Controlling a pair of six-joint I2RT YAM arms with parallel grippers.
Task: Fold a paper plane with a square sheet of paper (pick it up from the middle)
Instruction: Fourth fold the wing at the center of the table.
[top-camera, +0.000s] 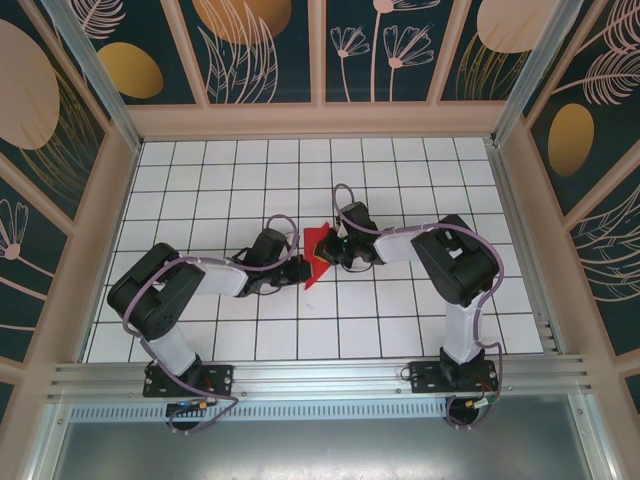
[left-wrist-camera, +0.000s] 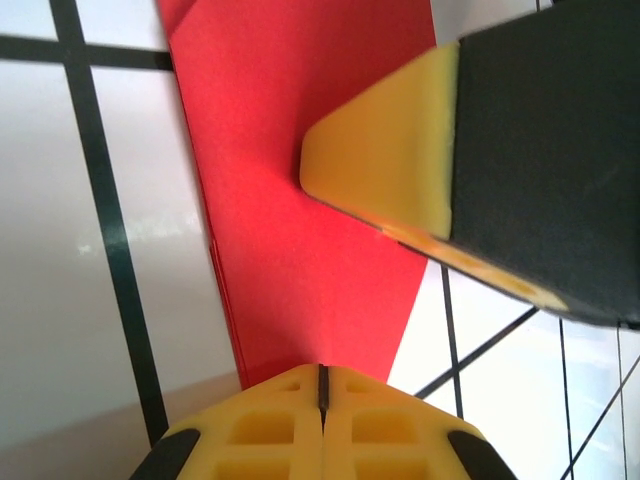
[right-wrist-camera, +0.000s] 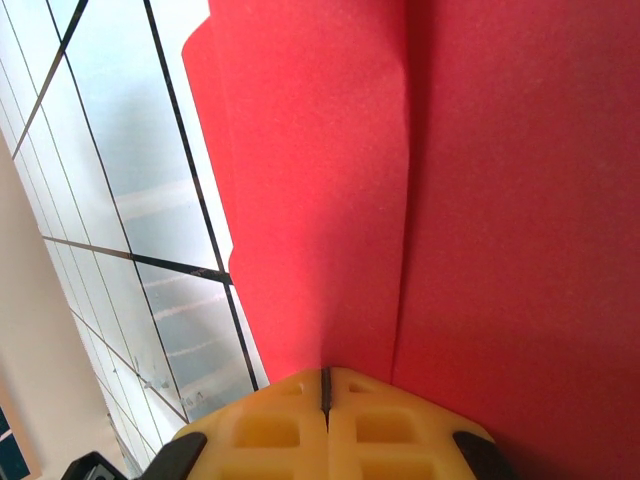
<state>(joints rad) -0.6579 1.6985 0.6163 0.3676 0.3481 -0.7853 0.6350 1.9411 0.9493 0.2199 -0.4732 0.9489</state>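
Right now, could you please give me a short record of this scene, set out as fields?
paper: red, creased, partly folded, mid-table between both grippers
left gripper: shut on paper at its narrow end
right gripper: shut on paper, beside a lengthwise crease
table: white grid tiles
stage: folding under way, no clear dart shape yet

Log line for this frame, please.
stage: mid-fold | left gripper: shut on red paper | right gripper: shut on red paper | paper: creased, held between both grippers
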